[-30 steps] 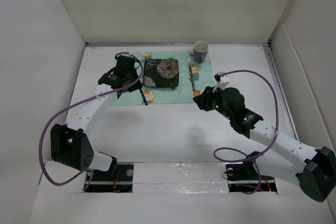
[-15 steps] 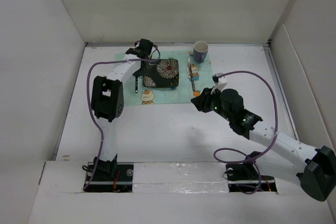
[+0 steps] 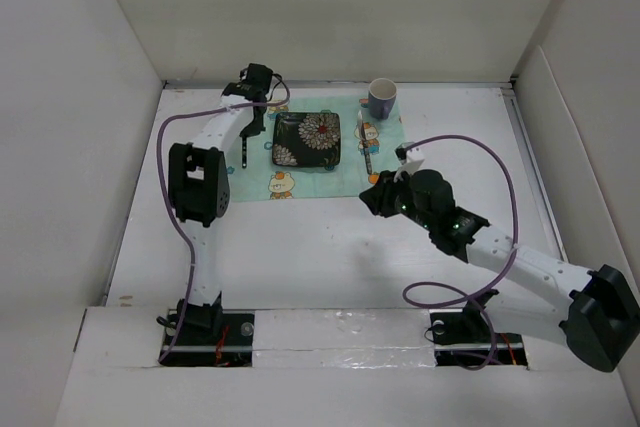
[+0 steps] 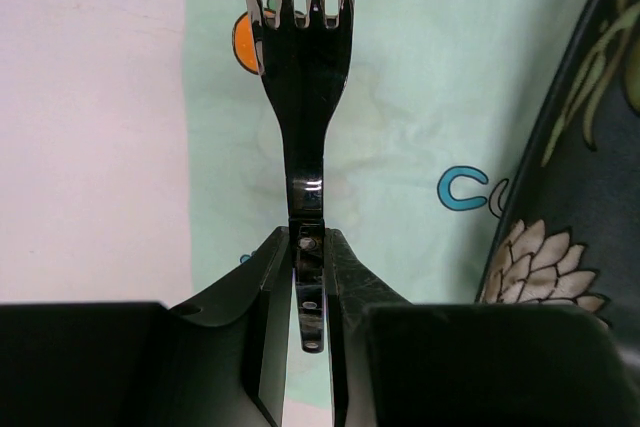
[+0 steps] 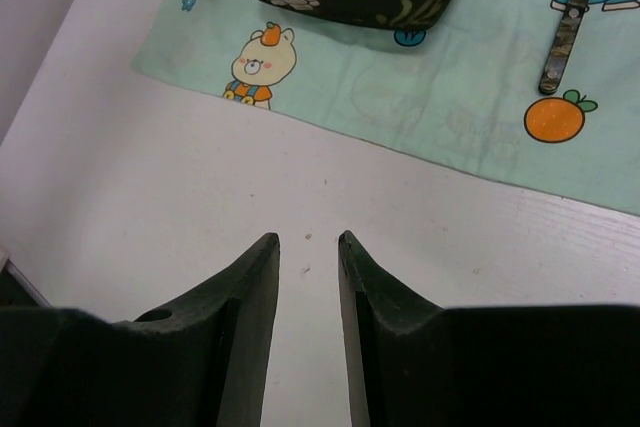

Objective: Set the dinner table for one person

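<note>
The left hand (image 4: 308,282) is clamped on the handle end of a dark fork (image 4: 303,97), its two fingers pressed against either side of the thin stem. The tines point straight out ahead of the hand. Below the fork lies a mint-green printed placemat (image 4: 420,77), and the bare white surface (image 4: 90,147) begins just to the left of the hand, past the cloth's edge. Whether the fork touches the cloth cannot be told. To the right of this hand is the rim of a dark flowered plate (image 4: 585,177), resting on the placemat. The right hand (image 5: 308,242) holds nothing; its fingers stand only a narrow gap apart. The white surface lies directly under and around it, and the near edge of the placemat runs a little way ahead of its fingertips. Farther ahead and to the right of this hand a knife (image 5: 563,47) lies on the cloth. A mug (image 3: 381,98) stands beyond the knife at the cloth's far edge.
</note>
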Motion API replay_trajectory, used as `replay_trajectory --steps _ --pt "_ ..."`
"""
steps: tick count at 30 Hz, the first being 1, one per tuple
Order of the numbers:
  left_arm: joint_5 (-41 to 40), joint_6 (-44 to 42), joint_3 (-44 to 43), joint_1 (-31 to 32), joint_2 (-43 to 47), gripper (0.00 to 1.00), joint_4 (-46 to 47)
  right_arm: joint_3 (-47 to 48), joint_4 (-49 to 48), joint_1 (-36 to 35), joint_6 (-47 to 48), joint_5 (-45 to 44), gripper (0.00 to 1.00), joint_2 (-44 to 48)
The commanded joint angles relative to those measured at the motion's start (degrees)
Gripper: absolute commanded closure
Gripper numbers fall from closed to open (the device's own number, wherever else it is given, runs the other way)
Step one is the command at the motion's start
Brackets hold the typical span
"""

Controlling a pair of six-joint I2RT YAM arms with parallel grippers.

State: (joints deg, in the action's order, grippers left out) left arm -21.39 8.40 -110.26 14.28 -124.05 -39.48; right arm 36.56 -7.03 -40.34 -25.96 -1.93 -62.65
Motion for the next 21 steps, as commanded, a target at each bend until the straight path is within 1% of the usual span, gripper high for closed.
replay_trajectory --steps 1,9,11,14,17,21 --pt "0.64 -1.02 -1.19 -0.22 -0.84 1.00 0.28 1.15 -2.55 -0.53 0.38 -1.14 0.64 -0.54" --pt "2.49 -1.63 -2.85 -0.22 -2.51 1.00 1.16 1.32 -2.38 -1.06 0.20 -2.55 0.64 -1.33" --pt "2.32 -1.64 -3.38 -0.22 -3.13 1.00 0.99 1.67 -2.29 -1.06 0.20 -1.59 0.64 -1.59" --pt "1.88 -1.46 -3.38 -0.22 -4.27 1.00 0.47 1.59 -2.38 -1.06 0.20 -2.98 0.64 -1.68" --pt "2.14 -1.20 -2.77 -0.22 -4.54 1.00 -0.06 1.76 -2.29 -1.06 0.38 -2.28 0.64 -1.86" --pt "2.49 -1.37 0.03 -0.22 -2.78 1.00 0.72 1.94 -2.12 -1.06 0.20 -1.68 0.64 -2.30"
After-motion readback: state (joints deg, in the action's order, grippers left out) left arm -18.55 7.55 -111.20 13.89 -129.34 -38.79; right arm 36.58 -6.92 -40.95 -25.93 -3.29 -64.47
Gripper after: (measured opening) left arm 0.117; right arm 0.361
